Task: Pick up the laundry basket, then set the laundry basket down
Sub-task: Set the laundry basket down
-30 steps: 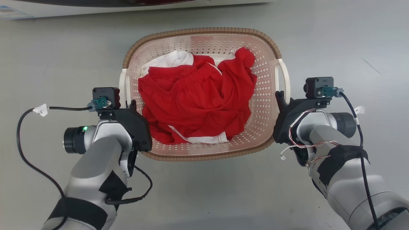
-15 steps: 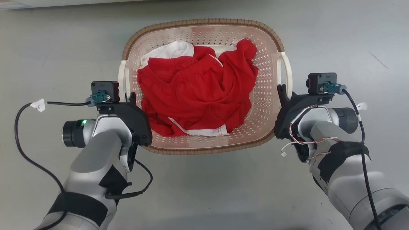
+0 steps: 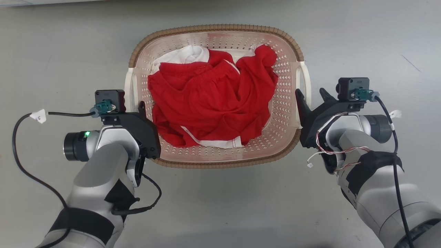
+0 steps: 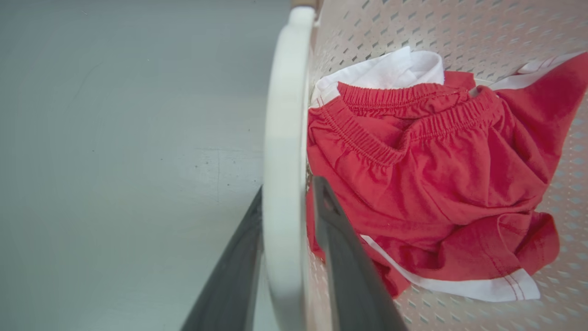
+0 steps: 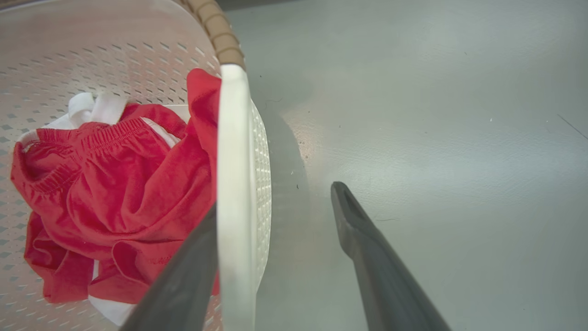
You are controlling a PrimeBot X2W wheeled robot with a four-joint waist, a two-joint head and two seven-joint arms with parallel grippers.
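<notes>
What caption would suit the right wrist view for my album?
Right gripper, open, straddling the white handle of the laundry basket holding red shorts.

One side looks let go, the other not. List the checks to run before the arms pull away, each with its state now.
1. Release of the right gripper: ok, open, fingers straddling the right handle.
2. Release of the left gripper: not ok, only partly open, still around the left handle.
3. The laundry basket resting on the floor: ok.
4. The red clothes all inside: ok.
</notes>
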